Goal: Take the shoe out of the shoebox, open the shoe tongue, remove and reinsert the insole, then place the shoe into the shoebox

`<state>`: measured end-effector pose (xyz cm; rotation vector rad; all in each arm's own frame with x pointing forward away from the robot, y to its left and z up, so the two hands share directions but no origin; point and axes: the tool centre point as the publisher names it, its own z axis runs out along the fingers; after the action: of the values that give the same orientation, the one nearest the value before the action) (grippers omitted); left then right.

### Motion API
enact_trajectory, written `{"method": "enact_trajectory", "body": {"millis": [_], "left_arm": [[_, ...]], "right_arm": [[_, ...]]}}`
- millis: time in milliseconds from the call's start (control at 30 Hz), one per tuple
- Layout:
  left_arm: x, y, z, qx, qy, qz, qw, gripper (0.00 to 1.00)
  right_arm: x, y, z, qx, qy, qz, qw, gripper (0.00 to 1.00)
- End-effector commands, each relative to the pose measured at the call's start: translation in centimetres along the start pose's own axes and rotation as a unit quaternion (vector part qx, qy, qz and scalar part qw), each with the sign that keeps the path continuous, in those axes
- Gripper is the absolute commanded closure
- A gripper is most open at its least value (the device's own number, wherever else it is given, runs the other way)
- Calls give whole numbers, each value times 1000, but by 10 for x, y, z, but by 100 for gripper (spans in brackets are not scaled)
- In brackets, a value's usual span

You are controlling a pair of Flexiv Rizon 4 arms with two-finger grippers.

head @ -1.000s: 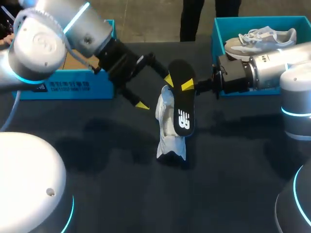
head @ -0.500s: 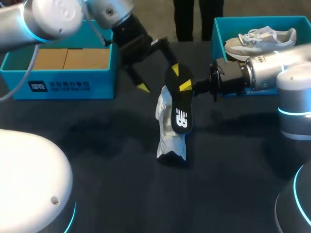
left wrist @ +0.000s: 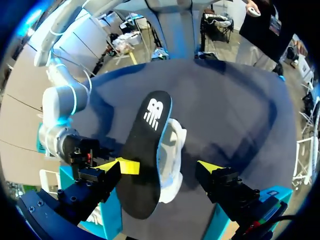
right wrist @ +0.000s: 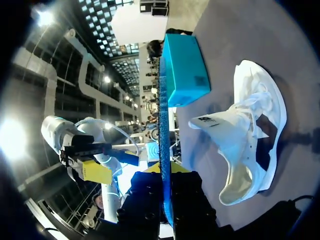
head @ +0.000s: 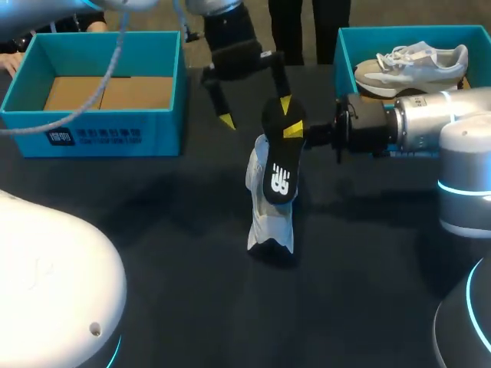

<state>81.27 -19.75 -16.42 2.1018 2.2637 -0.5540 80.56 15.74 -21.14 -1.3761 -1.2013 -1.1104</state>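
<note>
- Shoe (head: 270, 226): white, you see it standing flat on its sole on the dark table (head: 153, 268), centre of the head frame, outside both boxes.
- Insole (head: 280, 165): black, about level, held in the air above the shoe.
- Right gripper (head: 295, 132): comes in from the right edge, clamped on the insole's side. Its wrist view shows the insole edge-on between the fingers.
- Left gripper (head: 255, 113): upper centre, above the insole, fingers spread wide. One yellow tip sits just beside the insole's edge; you can't tell if it touches.
- Blue shoebox (head: 100, 136): upper left, brown cardboard floor showing.
- Second shoebox (head: 345, 54): upper right, second shoe (head: 414, 61) lying inside.
</note>
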Motion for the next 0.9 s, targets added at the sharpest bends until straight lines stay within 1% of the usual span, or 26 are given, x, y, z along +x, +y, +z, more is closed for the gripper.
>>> {"method": "enact_trajectory", "body": {"millis": [33, 167, 200, 233, 467, 633, 667, 700, 900], "left_arm": [[-6, 0, -5, -8, 140, -1, 990, 0], [-10, 1, -8, -16, 150, -1, 989, 0], [-12, 2, -9, -25, 151, 0, 988, 0], [-13, 2, -10, -27, 151, 0, 988, 0], [-25, 6, -15, -48, 136, 8, 989, 0], [-34, 8, -18, -51, 123, 14, 991, 0], [-37, 9, -19, -59, 125, 19, 990, 0], [-38, 9, -20, -56, 118, 16, 991, 0], [-42, 9, -19, -59, 119, 20, 991, 0]], "right_arm": [[5, -6, -1, -12, -3, -1, 1000, 100], [6, -7, -1, -15, 0, 0, 1000, 100], [5, -8, -1, -15, -1, 0, 1000, 100], [4, -8, -1, -15, -1, 1, 1000, 100], [-2, -11, 0, -15, 4, 5, 1000, 100], [-2, -11, 0, -18, 6, 4, 1000, 100], [-3, -11, 0, -18, 6, 4, 1000, 100], [-3, -12, 0, -18, 7, 3, 1000, 100], [-4, -13, -2, -20, 11, -1, 1000, 100]]}}
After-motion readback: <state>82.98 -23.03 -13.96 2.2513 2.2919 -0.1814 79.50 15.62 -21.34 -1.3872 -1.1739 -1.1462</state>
